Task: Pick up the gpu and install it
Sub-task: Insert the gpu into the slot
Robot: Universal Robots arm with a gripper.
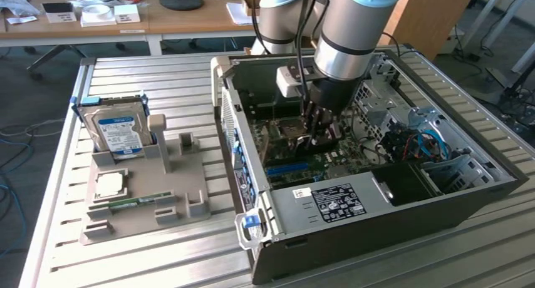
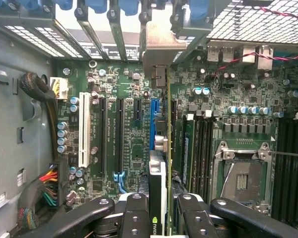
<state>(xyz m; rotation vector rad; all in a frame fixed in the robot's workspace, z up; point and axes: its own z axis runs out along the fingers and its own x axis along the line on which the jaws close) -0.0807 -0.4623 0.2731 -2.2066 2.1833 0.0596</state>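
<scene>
My gripper (image 2: 161, 215) is down inside the open computer case (image 1: 376, 206), shut on the gpu (image 2: 159, 183). The card shows edge-on between the two black fingers (image 2: 134, 213), with a green logo on its near end. It stands upright over the motherboard (image 2: 131, 148), running along the blue expansion slot (image 2: 152, 124). Its metal bracket (image 2: 161, 42) reaches the rear slot openings of the case. In the exterior view the gripper (image 1: 322, 128) hangs low over the board in the middle of the case.
On the exterior view's left, a grey fixture (image 1: 180, 194) holds the hard drive (image 1: 117, 128), a green RAM stick (image 1: 134, 202) and a CPU (image 1: 110, 185). Around the card are a white slot (image 2: 83, 129), the CPU socket (image 2: 241, 181) and cable bundles (image 2: 49, 191).
</scene>
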